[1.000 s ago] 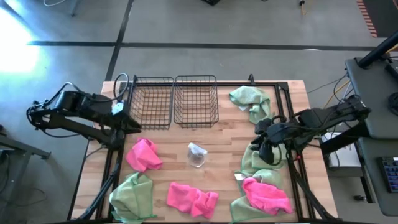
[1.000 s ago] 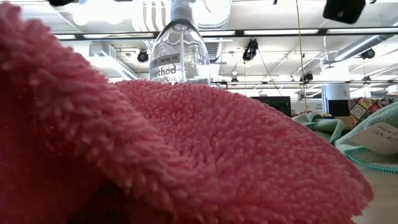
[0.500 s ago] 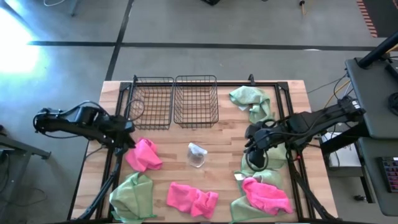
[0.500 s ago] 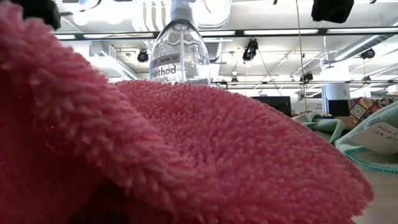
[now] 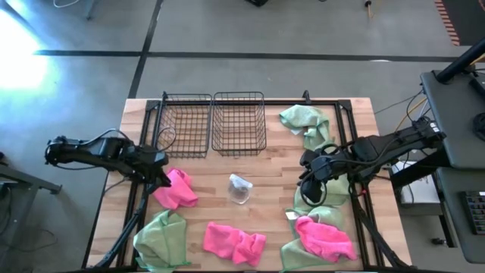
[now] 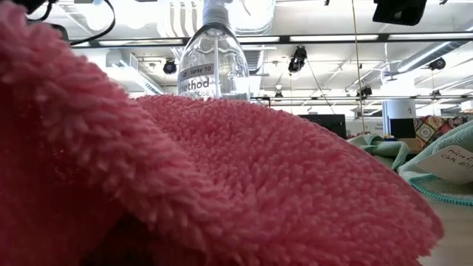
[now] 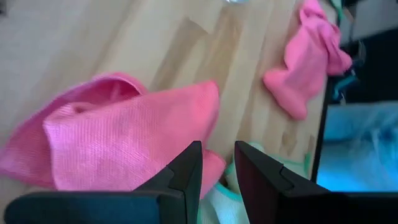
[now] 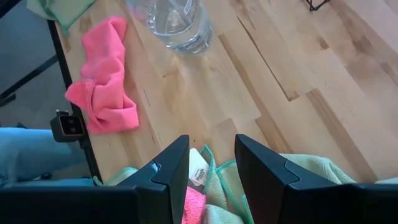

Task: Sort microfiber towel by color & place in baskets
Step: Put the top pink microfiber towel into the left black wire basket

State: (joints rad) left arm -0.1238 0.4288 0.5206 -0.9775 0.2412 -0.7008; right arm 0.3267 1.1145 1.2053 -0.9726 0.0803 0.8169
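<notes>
My left gripper is open and hovers over the left edge of a bunched hot pink towel, which lies on the table. My right gripper is open above a sage green towel near the right edge. More towels lie about: green, pink, pink on green, and green. Two black wire baskets stand side by side at the far edge. In the low view a pink towel fills much of the picture.
A clear plastic bottle stands mid-table between the two grippers. A black tube frame runs along the table's sides. Bare wood lies between the baskets and the near towels.
My left gripper has swung from beside the left basket toward the near edge and come down to the pink towel. My right gripper has barely moved and stays over the green towel. No towel has moved.
</notes>
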